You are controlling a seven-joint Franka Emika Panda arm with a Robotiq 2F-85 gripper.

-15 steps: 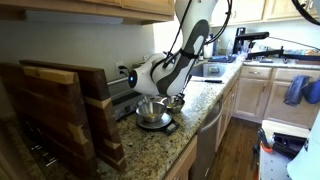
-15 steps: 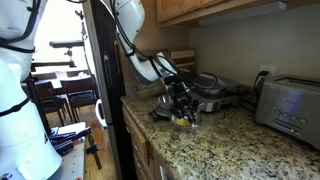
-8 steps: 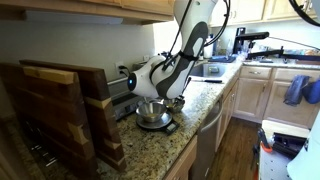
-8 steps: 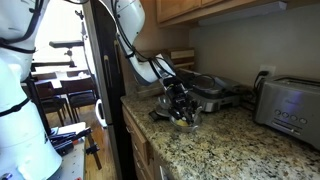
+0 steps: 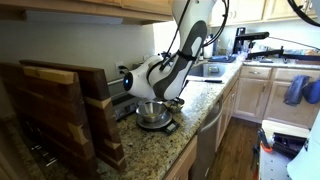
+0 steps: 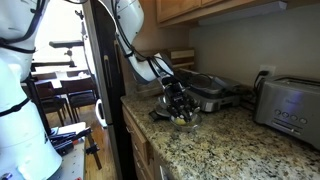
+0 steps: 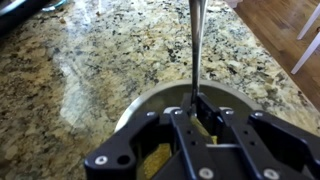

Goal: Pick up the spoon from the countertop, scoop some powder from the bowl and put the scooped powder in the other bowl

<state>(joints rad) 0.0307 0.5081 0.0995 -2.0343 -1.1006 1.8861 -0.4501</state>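
Table (image 7: 80,60): speckled granite top on which all items are carried, seen running along the wall in both exterior views. Wooden boards (image 5: 60,110): stacked at the far left, well apart from the work, not involved. Toaster (image 6: 290,108): set at the right against the wall, likewise apart. Arm (image 5: 187,45): bent down from above so that the wrist is brought low over the bowls. The other bowl (image 5: 150,113): larger, deep, shiny steel, placed just left of the wrist, judged to be kept close so that the transfer is short. The bowl (image 7: 135,103): smaller, shallow, its pale rim seen directly beneath the wrist camera, near edge hidden by the fingers. Pincer (image 7: 195,108): closed to a narrow gap and clamped on the spoon, held directly over the smaller bowl. Spoon (image 7: 193,45): thin metal shaft gripped between the fingers and projected straight away to the far side; its scoop end cannot be made out. The powder (image 7: 155,160): yellowish-tan patches lying inside the smaller bowl under the fingers; the scooping step is judged to be in hand, with nothing yet shown delivered.
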